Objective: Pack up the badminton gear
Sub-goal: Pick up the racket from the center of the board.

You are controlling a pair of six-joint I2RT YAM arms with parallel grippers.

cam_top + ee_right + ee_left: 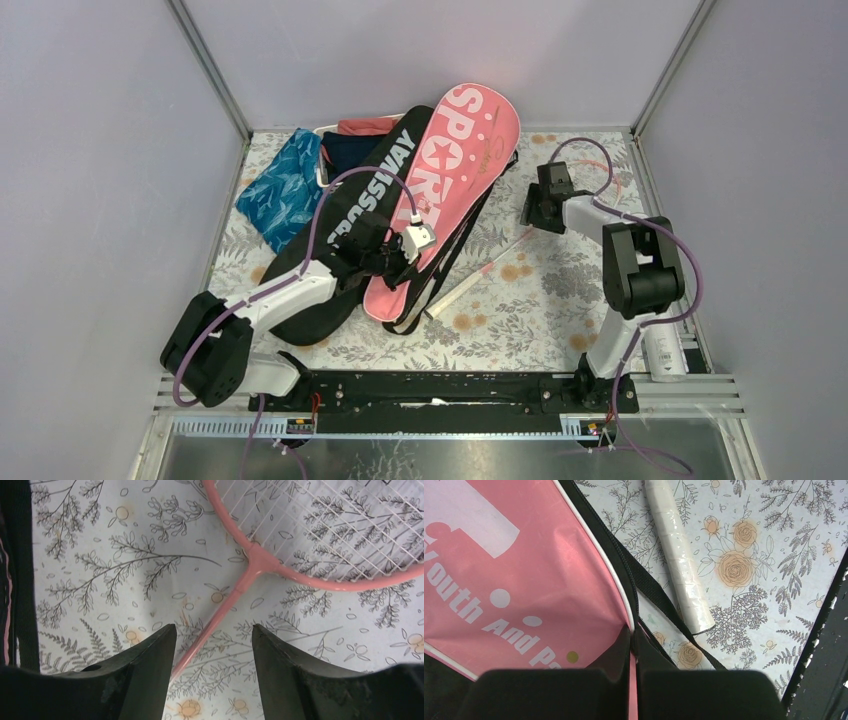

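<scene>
The black bag lies under the pink bag, both stretching away from my left tool. That tool looks clamped on the pink bag's near edge by the zip, though its own fingers hide the bite. The pink racket lies flat on the worktop below my right tool. Its head is ahead and to the right, and its shaft runs back between the parted fingers. The right arm is nearer, so closing across the shaft should take it. A white handle lies ahead-right of the left tool.
</scene>
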